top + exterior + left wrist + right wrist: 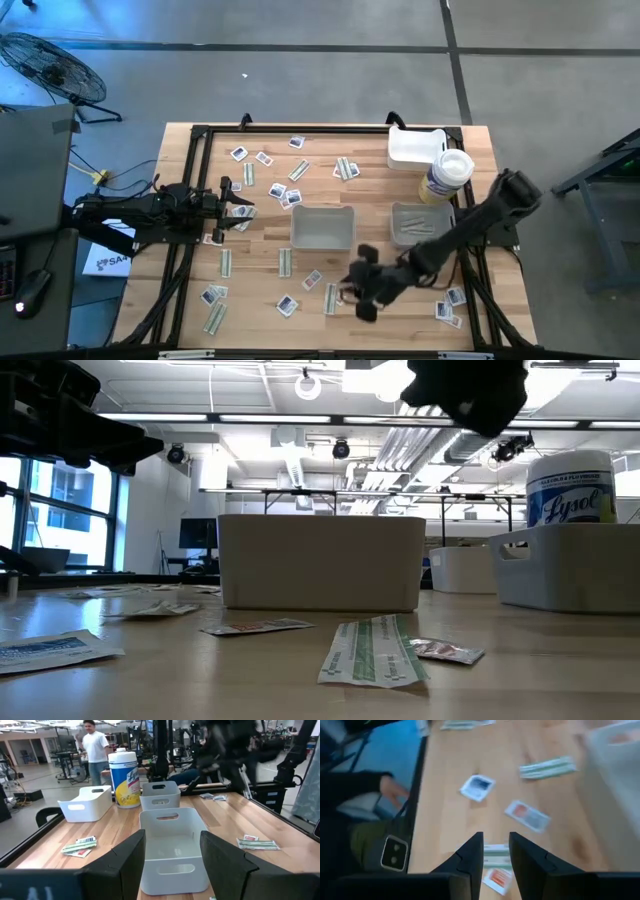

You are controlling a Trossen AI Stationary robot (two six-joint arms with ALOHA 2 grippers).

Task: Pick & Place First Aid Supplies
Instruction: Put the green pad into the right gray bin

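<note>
Right fingers (496, 851) narrowly parted, empty above packets (498, 879); left fingers (172, 857) wide, empty.

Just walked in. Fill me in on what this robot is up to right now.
It is sorting first aid packets scattered over a wooden table into grey trays. The right gripper hovers above packets near the table's front edge, fingers partly apart with nothing visibly between them. The left gripper waits open at the left side, facing the middle tray. A second tray sits to its right.
</note>
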